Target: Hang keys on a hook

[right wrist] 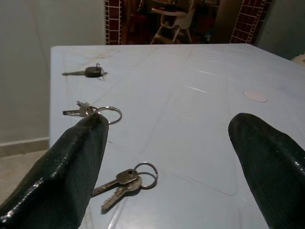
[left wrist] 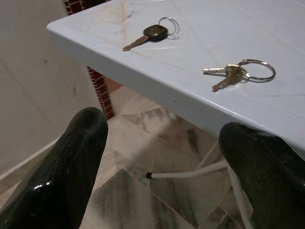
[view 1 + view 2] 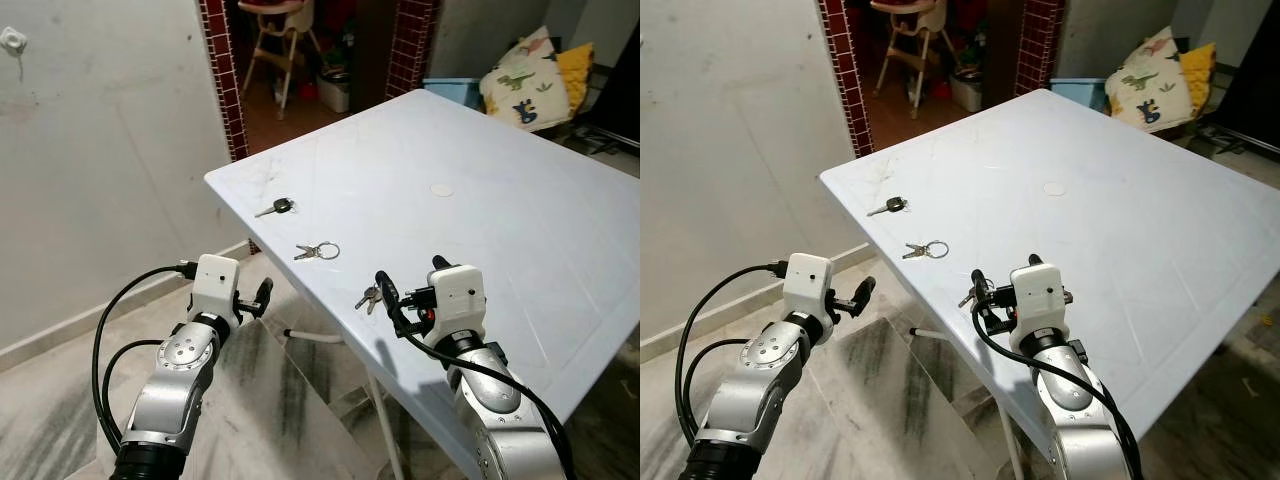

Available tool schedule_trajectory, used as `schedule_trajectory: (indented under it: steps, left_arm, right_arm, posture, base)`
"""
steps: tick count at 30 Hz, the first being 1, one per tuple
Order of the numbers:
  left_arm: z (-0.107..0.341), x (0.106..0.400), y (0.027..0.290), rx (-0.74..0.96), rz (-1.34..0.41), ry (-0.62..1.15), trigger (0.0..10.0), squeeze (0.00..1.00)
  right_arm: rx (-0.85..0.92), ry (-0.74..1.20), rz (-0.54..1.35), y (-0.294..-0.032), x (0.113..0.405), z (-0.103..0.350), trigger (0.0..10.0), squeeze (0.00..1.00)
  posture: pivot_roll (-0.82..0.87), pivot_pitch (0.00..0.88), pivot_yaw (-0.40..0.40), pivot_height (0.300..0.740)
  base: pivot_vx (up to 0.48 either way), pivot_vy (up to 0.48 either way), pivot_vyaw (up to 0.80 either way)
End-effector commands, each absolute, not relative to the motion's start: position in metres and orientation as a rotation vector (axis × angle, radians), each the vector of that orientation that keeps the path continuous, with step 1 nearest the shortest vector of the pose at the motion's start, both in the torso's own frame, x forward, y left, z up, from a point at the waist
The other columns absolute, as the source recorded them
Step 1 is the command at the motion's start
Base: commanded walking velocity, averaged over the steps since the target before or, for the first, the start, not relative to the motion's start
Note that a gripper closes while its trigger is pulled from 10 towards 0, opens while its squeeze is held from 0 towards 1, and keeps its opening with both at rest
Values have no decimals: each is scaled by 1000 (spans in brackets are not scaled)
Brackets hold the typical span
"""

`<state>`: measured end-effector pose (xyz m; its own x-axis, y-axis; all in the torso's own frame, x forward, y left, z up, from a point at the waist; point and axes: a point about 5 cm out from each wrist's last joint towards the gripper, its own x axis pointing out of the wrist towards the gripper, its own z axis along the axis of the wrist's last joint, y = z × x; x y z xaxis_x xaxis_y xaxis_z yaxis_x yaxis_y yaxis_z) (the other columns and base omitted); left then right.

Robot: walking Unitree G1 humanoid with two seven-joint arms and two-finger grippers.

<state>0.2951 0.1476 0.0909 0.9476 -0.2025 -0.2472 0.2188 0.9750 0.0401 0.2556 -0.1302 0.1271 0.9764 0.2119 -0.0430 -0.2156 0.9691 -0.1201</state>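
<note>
Marble-patterned floor tiles [image 3: 300,400] in grey and cream run under a pale blue plastic tabletop [image 3: 500,200], smooth with faint moulded lines and a rounded edge, carried on thin white metal legs [image 3: 380,400].

Low in the frame, the right gripper [image 3: 412,285] hovers well above the near edge of the tabletop, its two glossy black fingers [image 1: 66,176] spread wide with nothing between them. Just ahead of it lies the nearest bunch of keys [image 1: 125,180]: two dull metal keys on a thin round ring, flat on the plastic. The left gripper [image 3: 263,297] sits at lower left, off the tabletop and higher than its edge, over the floor; its fingers [image 2: 71,162] are also spread apart and empty.

Further up the tabletop rests a second bunch [image 3: 317,251], small silvery keys on a larger wire ring. Beyond that, near the far left corner, lies a single key with a black head [image 3: 275,208].

At the upper left, a small white hook [image 3: 12,40] is fixed to the plain grey-white wall [image 3: 100,150]. A brick-tiled doorway [image 3: 225,80] opens behind, with a high chair [image 3: 280,40] inside, and a dinosaur-print cushion [image 3: 520,75] lies at upper right.
</note>
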Motion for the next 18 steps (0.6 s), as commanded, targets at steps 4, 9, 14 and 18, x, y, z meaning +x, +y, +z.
schedule_trajectory:
  steps: [4,9,14,18]
  left_arm:
    - [98,300,142,60,-240,239,10000,0]
    - [92,297,122,85,-450,335,10000,0]
    - [90,291,114,89,-535,362,10000,0]
    - [81,278,106,105,-637,432,10000,0]
  right_arm:
    - [-135,38,161,-140,260,127,10000,0]
    - [-103,71,142,-139,265,124,10000,0]
    - [-94,132,203,-129,272,117,10000,0]
    - [-146,220,257,-121,283,105,10000,0]
  posture:
    - [27,0,28,740]
    - [36,0,27,740]
    - [33,0,32,740]
    - [37,0,37,740]
  base:
    - [0,0,0]
    - [0,0,0]
    - [0,0,0]
    - [0,0,0]
